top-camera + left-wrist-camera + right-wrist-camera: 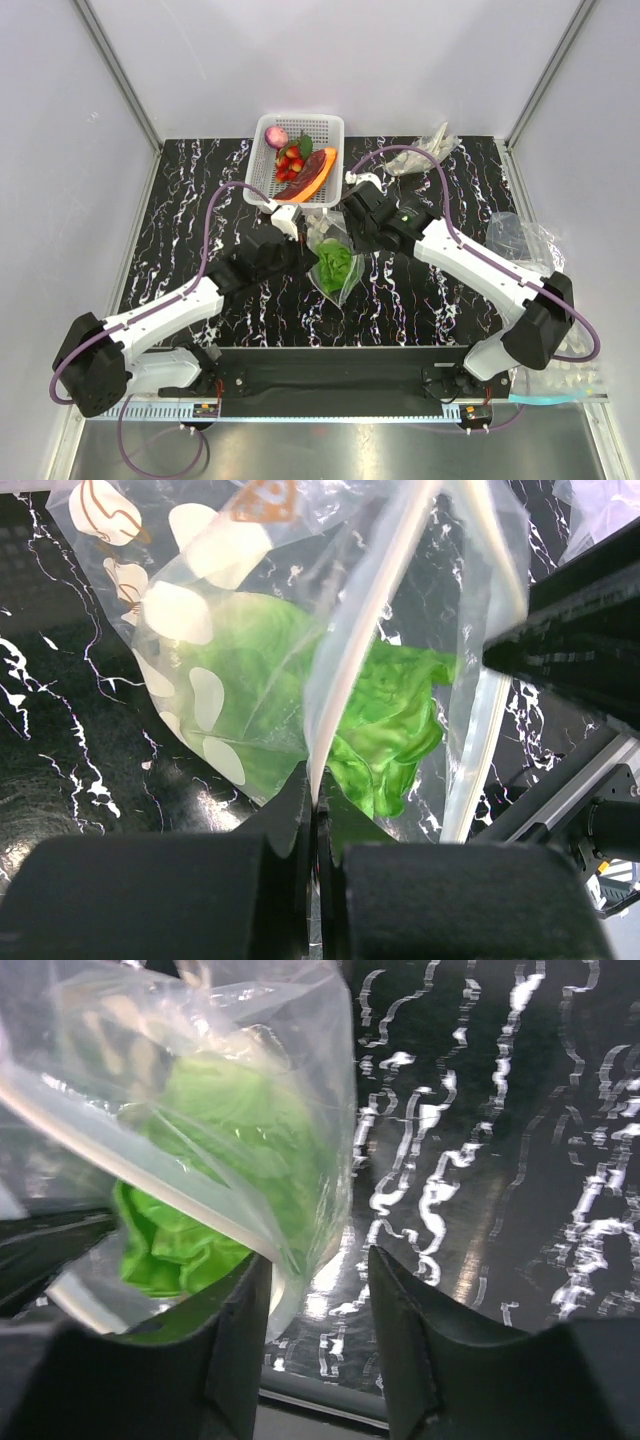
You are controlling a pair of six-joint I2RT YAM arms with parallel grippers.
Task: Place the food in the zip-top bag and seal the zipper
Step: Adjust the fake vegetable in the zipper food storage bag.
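The zip-top bag (pixel 326 233) sits mid-table (pixel 200 200) between both grippers, its long axis running from them toward the near edge. The lettuce (pixel 390 720) is inside, leaves crowding the mouth; the zipper (pixel 350 670) is unsealed, lips apart. Our left gripper (pixel 316 825) is clamped tight on one lip; our right gripper (pixel 320 1260) stands parted with nothing pinched, and the other lip lies just off its left finger, so we judge it must shift that way to catch it. The bulb (pixel 277 136), berries (pixel 290 160) and long pieces (pixel 312 175) wait in the basket (pixel 330 125) just beyond; whether the bag rests on the table we cannot tell.
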